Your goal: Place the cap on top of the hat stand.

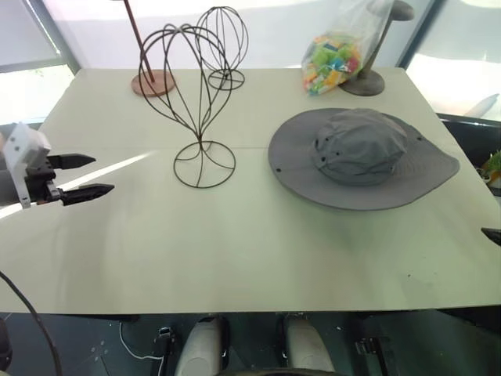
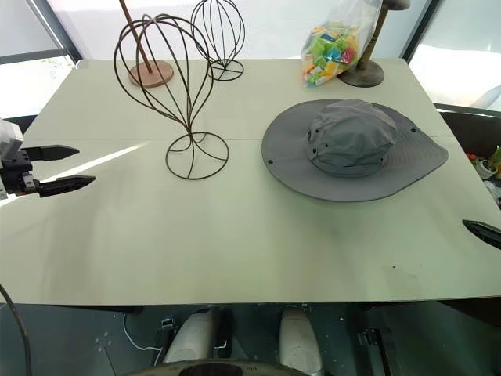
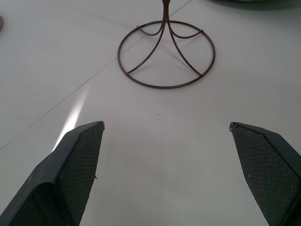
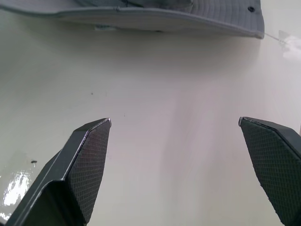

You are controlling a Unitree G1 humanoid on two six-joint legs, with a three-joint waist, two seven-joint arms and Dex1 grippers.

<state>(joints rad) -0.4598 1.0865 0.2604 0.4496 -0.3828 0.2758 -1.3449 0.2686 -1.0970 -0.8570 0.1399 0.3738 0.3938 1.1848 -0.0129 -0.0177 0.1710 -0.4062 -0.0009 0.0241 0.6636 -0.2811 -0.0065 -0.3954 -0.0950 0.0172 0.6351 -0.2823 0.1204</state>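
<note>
1. A pale rectangular table carries everything. Most of its near half is bare, which would leave both arms room to work.

2. The cap, a grey fabric sun hat with a wide floppy brim, lies flat and crown-up on the right half of the table, toward the far right corner. It rests on its brim, untouched, so the task looks not yet begun.

3. The hat stand, a tall dark wire frame with a tulip-shaped head, stands upright near the table's middle, left of the cap and apart from it. Its head is bare and its round base ring sits flat on the surface.

4. Along the far edge stand a smaller rounder wire stand, a brown rod on a disc base, and a clear bag of coloured pieces leaning at another stand near the far right corner.

5. The left gripper hovers over the table's left edge, pointing right toward the hat stand's base. Its two black fingers are spread wide and hold nothing.

6. The right gripper hovers over the table's right side, aimed toward the cap's brim. Its fingers gape wide, empty, probably ready to take the brim.
</note>
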